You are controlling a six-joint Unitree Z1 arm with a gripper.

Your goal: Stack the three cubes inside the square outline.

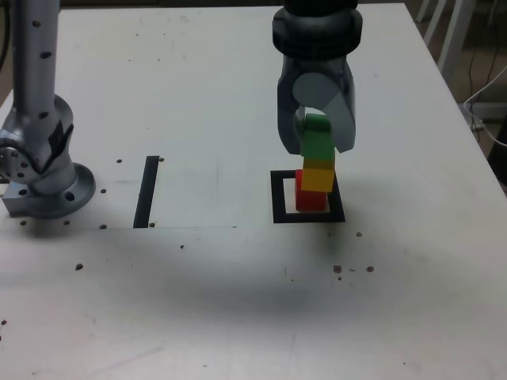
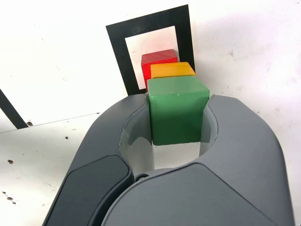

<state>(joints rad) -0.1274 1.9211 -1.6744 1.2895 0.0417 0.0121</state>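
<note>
The red cube sits inside the square outline on the white table. On it rests the yellow cube, shifted a little toward the exterior view's right. The green cube is on top of the yellow one, with my gripper shut on its sides. In the wrist view the green cube fills the space between the grey jaws of the gripper, with the yellow cube, the red cube and the square outline showing beyond it.
A straight black strip lies on the table to the exterior view's left of the outline. The arm's grey base stands at the far left. Small dark specks dot the table near the front. The table's right edge is close.
</note>
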